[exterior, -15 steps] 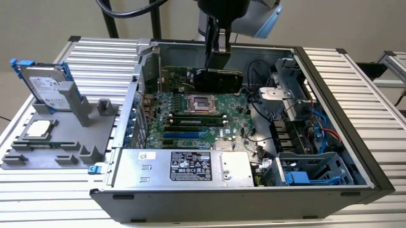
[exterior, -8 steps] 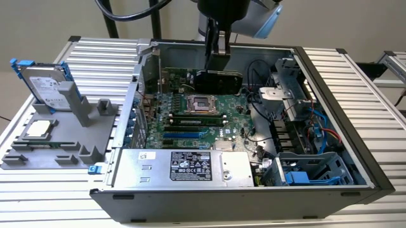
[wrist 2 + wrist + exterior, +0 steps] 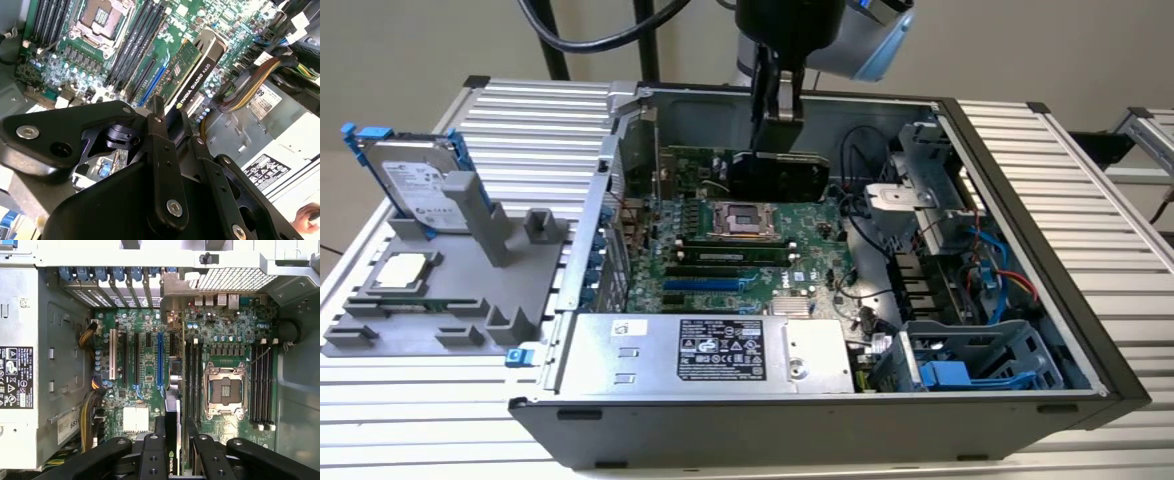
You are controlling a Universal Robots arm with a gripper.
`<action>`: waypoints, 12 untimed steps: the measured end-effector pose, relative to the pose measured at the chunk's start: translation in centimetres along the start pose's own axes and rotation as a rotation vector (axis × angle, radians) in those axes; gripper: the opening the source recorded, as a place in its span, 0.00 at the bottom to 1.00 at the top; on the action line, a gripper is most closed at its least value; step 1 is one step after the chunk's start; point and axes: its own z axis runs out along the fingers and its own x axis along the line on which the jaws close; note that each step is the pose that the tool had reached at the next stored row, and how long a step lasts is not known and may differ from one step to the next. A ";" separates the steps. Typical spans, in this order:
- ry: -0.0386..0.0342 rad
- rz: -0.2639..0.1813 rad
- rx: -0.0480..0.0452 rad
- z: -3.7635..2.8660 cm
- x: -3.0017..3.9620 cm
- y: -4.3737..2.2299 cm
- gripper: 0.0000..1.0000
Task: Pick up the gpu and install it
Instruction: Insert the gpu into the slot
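Gripping the gpu (image 3: 781, 175) by its upper edge, the tool (image 3: 775, 120) hangs in the upper centre of the exterior view. Its fingers (image 3: 152, 456) are closed narrowly on the thin card in both wrist views. The card stands on edge inside the open computer case (image 3: 1067, 200), above the far part of the motherboard (image 3: 720, 255) and apart from it, not yet seated.

In the first wrist view the gpu (image 3: 171, 410) runs parallel to the long expansion slots, close to the line of the blue slot (image 3: 160, 360). Which slot it sits over I cannot tell. In the second wrist view the gpu (image 3: 195, 75) shows its black cooler face on one side and its green board on the other. The blue slot (image 3: 150, 85) lies beyond it.

This step, I judge, turns on alignment:
- Hold the card square and upright, so that its contact edge meets the slot along its whole length.
- Guide the bracket end into the rear openings of the case.
- Watch the processor socket (image 3: 750, 218) and the memory sticks (image 3: 727, 250), which lie close by.
- Watch also the bundled cables (image 3: 240, 95) by the power supply (image 3: 707, 350), which look likely to snag.
- A tilted card would probably jam.

At the exterior view's left, a hard drive (image 3: 414, 185) and a processor chip (image 3: 403, 268) rest in a grey fixture on the ribbed tabletop (image 3: 1067, 130).
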 end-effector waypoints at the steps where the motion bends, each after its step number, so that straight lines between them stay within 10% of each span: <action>1: 0.0000 0.000 0.0000 0.00 0.00 0.00 0.00; 12: -0.0001 0.000 0.0003 0.21 0.00 -0.01 0.00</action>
